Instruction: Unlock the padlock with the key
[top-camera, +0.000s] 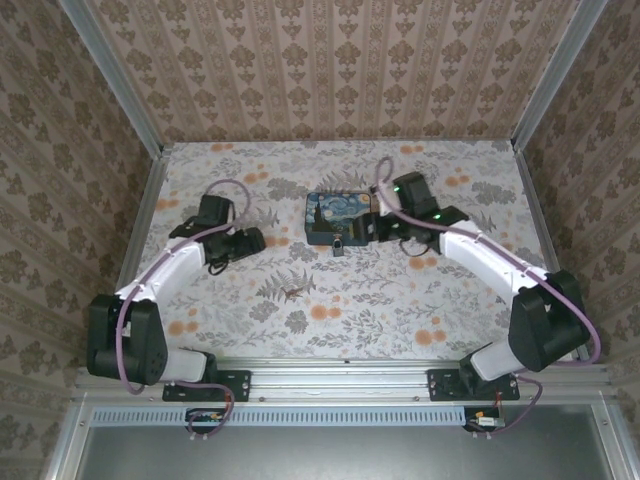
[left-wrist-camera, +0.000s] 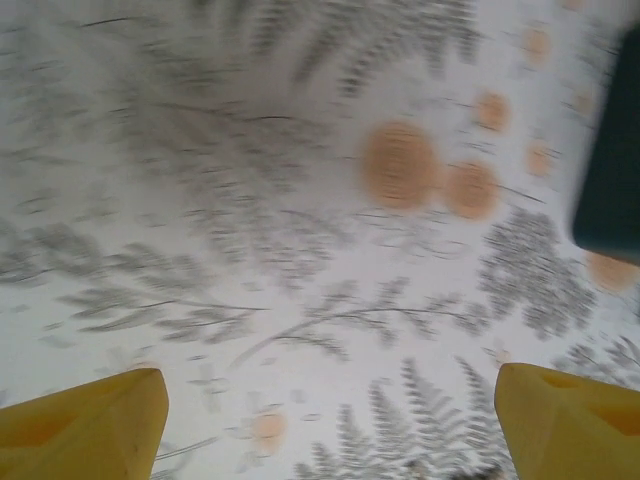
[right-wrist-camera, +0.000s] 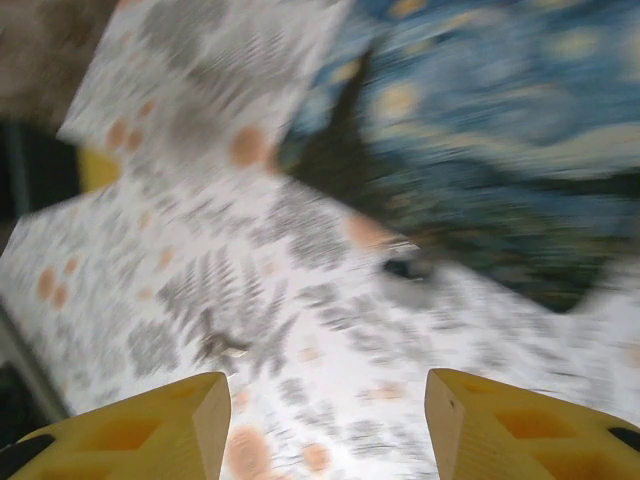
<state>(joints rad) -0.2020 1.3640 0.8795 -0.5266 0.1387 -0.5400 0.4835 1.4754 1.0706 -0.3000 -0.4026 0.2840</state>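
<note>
A small grey metal padlock (top-camera: 341, 249) sits against the blue swirl-painted tin box (top-camera: 335, 212). The tiny brown-orange metal key (top-camera: 292, 292) lies apart. The left end effector (left-wrist-camera: 330, 425) and right end effector (right-wrist-camera: 325, 420) both gape, empty.

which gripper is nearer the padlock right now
Right. The right gripper is close to the padlock, just to its right and slightly beyond it. The left gripper is farther off on its left.

Yellow fingers (left-wrist-camera: 90, 425) sit at the lower corners, set wide apart. The table (left-wrist-camera: 300, 250), fern-and-flower patterned, is blurred. A dark blue box (left-wrist-camera: 612, 160) edge shows at the right margin, apart from the fingers.
</note>
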